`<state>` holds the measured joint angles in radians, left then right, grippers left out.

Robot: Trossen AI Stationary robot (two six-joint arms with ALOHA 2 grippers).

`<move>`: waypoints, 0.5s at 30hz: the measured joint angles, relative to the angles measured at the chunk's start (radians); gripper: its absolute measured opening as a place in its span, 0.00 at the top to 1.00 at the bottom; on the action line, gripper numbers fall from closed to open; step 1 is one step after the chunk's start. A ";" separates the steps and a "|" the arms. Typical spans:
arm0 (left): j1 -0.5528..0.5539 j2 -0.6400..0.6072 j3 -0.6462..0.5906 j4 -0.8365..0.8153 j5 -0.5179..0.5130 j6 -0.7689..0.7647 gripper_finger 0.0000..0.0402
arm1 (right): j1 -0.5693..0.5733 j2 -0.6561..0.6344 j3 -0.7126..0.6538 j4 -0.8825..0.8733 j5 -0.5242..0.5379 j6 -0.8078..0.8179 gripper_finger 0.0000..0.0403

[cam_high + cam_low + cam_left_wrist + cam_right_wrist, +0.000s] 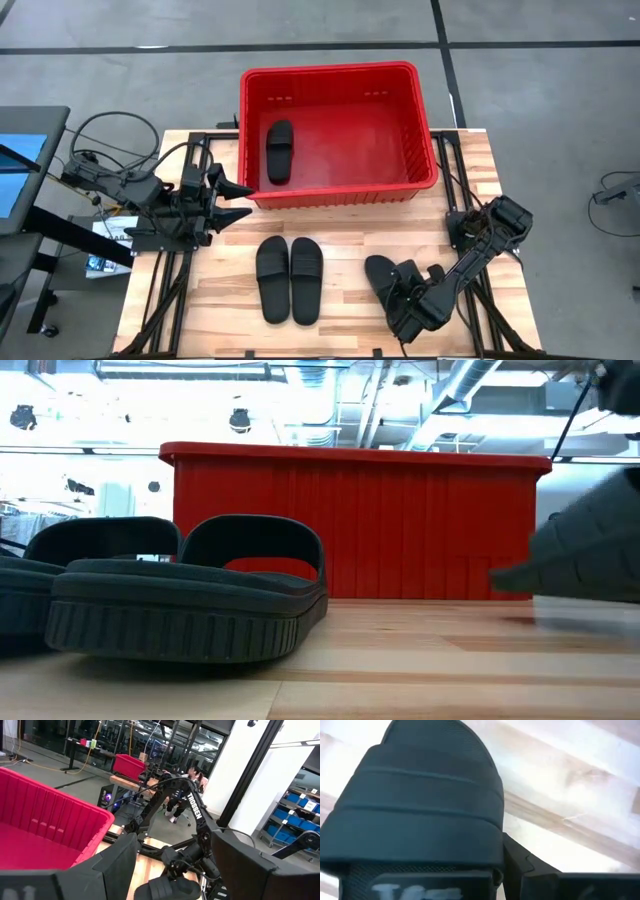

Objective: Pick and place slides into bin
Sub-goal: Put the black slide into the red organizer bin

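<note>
The red bin point(340, 190) stands at the table's far middle, and one black slide point(279, 150) lies flat on its floor near the left wall. Two more slides point(272, 278) point(305, 281) lie side by side on their soles on the wood at the near middle; the low view shows them close up point(190, 595). A fourth slide point(380, 270) is at the near right, with my right gripper point(402, 295) shut on it. My left gripper point(235, 200) stands open and level beside the bin's near left corner, touching nothing. My right gripper comes at the slide steeply from above, slanting from the table's near right. Its fingers point(555, 885) close at the side of the ribbed strap band point(485, 855), at the end nearest the wrist. The strap and the fingers themselves hide the exact pinch. In the low view the slide point(590, 550) seems just off the wood.
The bin's near wall point(350, 530) rises between the slides on the table and the bin's inside. Bare wood lies between the pair of slides and the held one. The arms' dark frames point(165, 290) run along both table sides.
</note>
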<state>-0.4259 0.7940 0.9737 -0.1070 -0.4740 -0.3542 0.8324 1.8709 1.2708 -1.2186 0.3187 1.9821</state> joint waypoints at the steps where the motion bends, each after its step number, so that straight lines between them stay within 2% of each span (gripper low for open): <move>1: 0.000 0.000 0.000 0.000 0.000 0.000 0.39 | -0.003 0.000 0.015 -0.023 0.006 0.000 1.00; 7: 0.000 0.000 0.000 -0.001 0.000 -0.001 0.39 | -0.017 0.000 0.113 -0.156 0.083 0.015 1.00; 15: 0.000 0.000 0.000 -0.001 0.000 -0.010 0.39 | -0.060 0.000 0.296 -0.356 0.252 -0.002 1.00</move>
<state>-0.4259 0.7937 0.9737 -0.1078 -0.4740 -0.3641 0.7724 1.8707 1.5665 -1.5748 0.5706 1.9805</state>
